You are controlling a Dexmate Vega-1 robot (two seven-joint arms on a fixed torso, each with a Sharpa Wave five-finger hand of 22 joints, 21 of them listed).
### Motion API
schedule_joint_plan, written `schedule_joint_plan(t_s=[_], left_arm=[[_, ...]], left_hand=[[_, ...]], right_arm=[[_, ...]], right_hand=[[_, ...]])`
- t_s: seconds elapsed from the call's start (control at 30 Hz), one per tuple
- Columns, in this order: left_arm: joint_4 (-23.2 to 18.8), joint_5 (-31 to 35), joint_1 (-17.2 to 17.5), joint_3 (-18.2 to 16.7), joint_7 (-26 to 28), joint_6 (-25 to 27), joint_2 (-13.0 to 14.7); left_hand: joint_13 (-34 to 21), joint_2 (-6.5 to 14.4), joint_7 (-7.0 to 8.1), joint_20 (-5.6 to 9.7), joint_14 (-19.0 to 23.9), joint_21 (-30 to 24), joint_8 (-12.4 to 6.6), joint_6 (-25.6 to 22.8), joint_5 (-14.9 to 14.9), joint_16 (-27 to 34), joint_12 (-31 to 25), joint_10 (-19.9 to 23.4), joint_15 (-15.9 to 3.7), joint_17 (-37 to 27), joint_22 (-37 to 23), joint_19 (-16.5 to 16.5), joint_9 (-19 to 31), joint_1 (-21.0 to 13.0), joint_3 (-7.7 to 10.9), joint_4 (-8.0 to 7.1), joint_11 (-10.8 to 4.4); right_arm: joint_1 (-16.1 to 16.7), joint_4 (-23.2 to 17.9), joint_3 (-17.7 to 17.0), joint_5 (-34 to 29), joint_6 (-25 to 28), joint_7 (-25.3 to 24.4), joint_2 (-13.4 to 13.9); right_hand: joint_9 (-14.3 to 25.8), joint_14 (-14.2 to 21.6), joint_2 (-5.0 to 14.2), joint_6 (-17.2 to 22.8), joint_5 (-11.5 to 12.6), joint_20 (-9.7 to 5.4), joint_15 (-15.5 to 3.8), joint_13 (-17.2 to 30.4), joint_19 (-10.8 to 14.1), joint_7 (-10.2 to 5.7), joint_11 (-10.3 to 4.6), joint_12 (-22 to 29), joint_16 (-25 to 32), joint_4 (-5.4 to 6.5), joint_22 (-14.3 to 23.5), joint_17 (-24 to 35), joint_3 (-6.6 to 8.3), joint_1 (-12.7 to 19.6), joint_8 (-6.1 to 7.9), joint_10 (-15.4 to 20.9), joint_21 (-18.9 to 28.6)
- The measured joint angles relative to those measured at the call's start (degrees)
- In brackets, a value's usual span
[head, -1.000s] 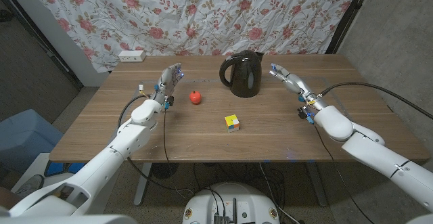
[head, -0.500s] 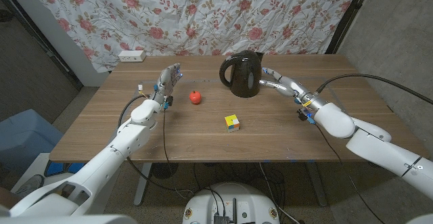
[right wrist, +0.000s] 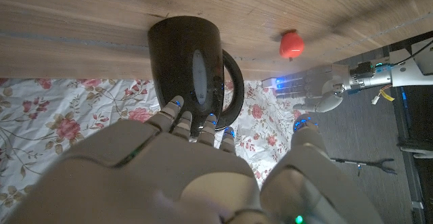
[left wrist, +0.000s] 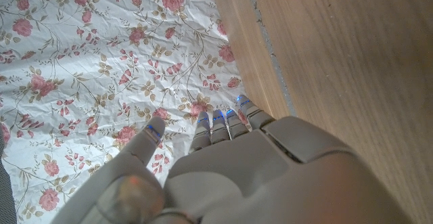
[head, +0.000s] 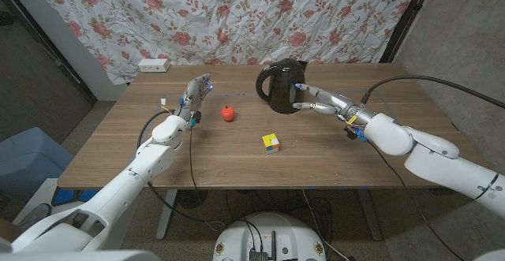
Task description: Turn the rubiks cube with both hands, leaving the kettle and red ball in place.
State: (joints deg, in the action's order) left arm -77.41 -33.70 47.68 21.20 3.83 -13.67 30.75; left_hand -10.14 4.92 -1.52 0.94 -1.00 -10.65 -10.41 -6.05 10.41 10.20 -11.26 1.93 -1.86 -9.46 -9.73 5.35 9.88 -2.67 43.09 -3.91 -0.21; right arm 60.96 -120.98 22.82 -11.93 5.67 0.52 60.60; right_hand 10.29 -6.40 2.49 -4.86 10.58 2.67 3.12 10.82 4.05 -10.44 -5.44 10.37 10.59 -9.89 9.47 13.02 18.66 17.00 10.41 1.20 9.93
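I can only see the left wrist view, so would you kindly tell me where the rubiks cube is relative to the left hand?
Observer: The rubiks cube sits on the table nearer the robot than the red ball, which lies between it and the left hand.
Operator: Thank you; where is the right hand?
Observer: The right hand is beside the kettle, fingers spread toward its side; I cannot tell whether they touch.
Operator: Does either hand hold anything?
Observer: No; the cube stands apart from both.

text: none legible | labels: none | brands: none | numbers: none
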Motion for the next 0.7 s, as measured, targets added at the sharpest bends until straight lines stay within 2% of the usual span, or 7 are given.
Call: schedule_joint_plan(t_s=[0.07,0.2,0.33,0.4,0.5,0.57,0.7], left_arm=[[0.00,-0.08,0.17,-0.09,0.24,0.00,0.00],[-0.02,-0.21,0.54,-0.27,0.79,0.00,0.00],[-0.14,-0.31,0.83,-0.42,1.12,0.00,0.00],[-0.16,-0.38,0.93,-0.45,1.14,0.07,0.01],[-0.04,-0.51,0.95,-0.50,1.15,0.10,-0.04],[0.17,-0.56,0.96,-0.50,1.15,0.10,-0.13],[0.82,-0.67,0.96,-0.51,1.02,-0.09,-0.37]], left_hand=[[0.00,0.00,0.00,0.00,0.00,0.00,0.00,0.00,0.00,0.00,0.00,0.00,0.00,0.00,0.00,0.00,0.00,0.00,0.00,0.00,0.00],[0.00,0.00,-0.02,0.00,-0.01,-0.45,0.00,-0.42,0.00,0.00,0.00,0.00,0.01,0.00,0.00,0.00,0.00,0.00,0.00,0.00,0.00],[0.00,0.00,0.19,0.00,0.19,-0.45,0.00,-0.62,0.00,0.00,0.00,0.24,-0.19,0.00,0.00,0.00,0.00,0.00,0.24,0.23,0.17],[0.00,0.00,0.19,0.00,0.19,-0.45,0.00,-0.62,0.00,0.00,0.00,0.52,-0.19,0.00,0.00,0.00,0.00,0.00,0.24,0.23,-0.09],[0.00,0.00,0.19,0.00,0.51,-0.45,-0.08,-0.62,0.00,0.00,0.00,0.52,0.12,0.00,0.00,0.00,0.00,0.00,0.24,0.23,-0.09],[0.00,0.00,0.19,-0.23,0.51,-0.45,-0.19,-0.62,0.00,0.00,0.00,0.52,0.12,0.00,0.00,0.22,0.00,0.00,0.24,0.23,-0.09],[-0.01,0.00,0.04,-0.32,0.50,-0.45,-0.19,-0.77,0.00,0.00,0.00,0.52,0.12,0.00,0.00,0.31,0.00,0.00,0.24,0.23,-0.09]], right_arm=[[-0.67,-0.77,0.49,-0.76,0.67,1.06,0.40],[-2.07,-2.49,1.45,-2.34,2.60,3.66,1.18],[-3.17,-3.72,2.19,-3.89,4.66,6.43,1.66],[-4.10,-4.82,2.87,-4.96,6.13,8.33,1.96],[-5.31,-6.09,3.85,-6.51,7.95,10.71,2.20],[-5.99,-6.88,4.43,-7.55,9.10,12.14,2.25],[-7.90,-8.84,6.07,-9.36,11.11,14.63,2.26]], right_hand=[[0.00,-0.26,-0.72,-0.51,0.08,0.22,0.26,0.00,-0.22,0.07,0.02,0.00,0.00,-0.32,0.00,0.00,0.32,0.91,0.00,-0.02,0.00],[0.00,-0.67,-0.25,-1.32,0.27,0.42,0.67,0.00,-0.40,0.50,0.19,0.00,0.00,-0.77,0.00,0.00,0.81,2.44,0.00,-0.64,0.00],[0.00,-1.09,-1.03,-1.93,0.27,0.95,1.09,0.00,-0.50,0.51,0.20,0.00,0.00,-0.80,0.00,0.01,1.16,3.47,0.00,-0.63,0.00],[-0.01,-1.29,-0.44,-1.93,0.68,1.15,1.29,0.00,-0.71,0.51,0.41,0.00,0.00,-0.79,-0.01,-0.05,1.28,4.06,0.00,-0.83,0.00],[-0.01,-1.69,-0.95,-1.93,0.72,1.55,1.69,0.25,-1.11,0.51,0.52,0.00,0.00,-0.89,-0.01,-0.25,1.80,4.60,0.00,-0.93,0.00],[-0.01,-1.69,-0.53,-1.93,0.71,1.80,1.70,0.26,-1.32,0.51,0.52,0.24,0.23,-0.86,-0.01,-0.25,1.84,5.05,0.41,-0.93,0.00],[-0.01,-2.10,-1.28,-1.92,0.71,2.38,2.11,0.26,-1.11,0.51,0.52,0.27,0.23,-1.08,-0.01,-0.25,2.09,5.83,0.67,-0.92,0.00]])
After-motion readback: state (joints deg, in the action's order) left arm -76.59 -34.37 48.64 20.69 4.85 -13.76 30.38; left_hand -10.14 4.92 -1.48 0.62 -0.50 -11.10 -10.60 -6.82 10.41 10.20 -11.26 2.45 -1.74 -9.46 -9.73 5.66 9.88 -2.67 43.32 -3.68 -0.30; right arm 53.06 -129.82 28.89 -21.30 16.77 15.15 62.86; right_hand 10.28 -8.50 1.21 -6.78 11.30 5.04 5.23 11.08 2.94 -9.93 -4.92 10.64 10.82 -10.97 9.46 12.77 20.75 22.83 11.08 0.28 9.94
